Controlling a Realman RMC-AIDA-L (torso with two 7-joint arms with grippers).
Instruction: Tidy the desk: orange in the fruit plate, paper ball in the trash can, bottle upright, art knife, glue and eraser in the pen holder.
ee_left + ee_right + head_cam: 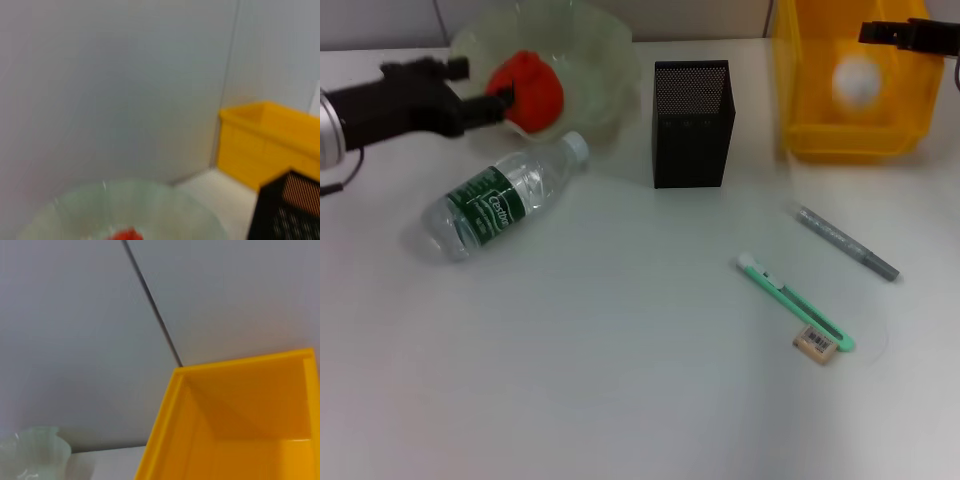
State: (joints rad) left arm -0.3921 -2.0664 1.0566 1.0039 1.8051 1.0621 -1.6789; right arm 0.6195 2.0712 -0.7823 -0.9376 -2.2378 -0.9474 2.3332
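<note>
Two of the tidying jobs are looking finished: the orange (pixel 526 88) is sitting in the pale green fruit plate (pixel 603 60) at upper left of the head view, and the white paper ball (pixel 857 81) is lying inside the yellow trash bin (pixel 850 135) at upper right. The left gripper (pixel 501 93) is reaching in from the left edge, its dark fingers spread apart at the orange's flank and gripping nothing, which I am reading as a release. The right gripper (pixel 910 35) is hovering over the bin's far corner at the top right edge; whether its pincer is open or closed, I cannot tell. The water bottle (pixel 503 199) is lying on its side just in front of the plate, cap pointing toward the black mesh pen holder (pixel 692 122), so righting it is remaining. Three small items are waiting on the white desk (pixel 570 380) at lower right: the green art knife (pixel 792 298), the eraser (pixel 816 342) touching its lower end, and the grey glue pen (pixel 846 241) lying apart above them. All are within the right arm's side, likely its next work.
</note>
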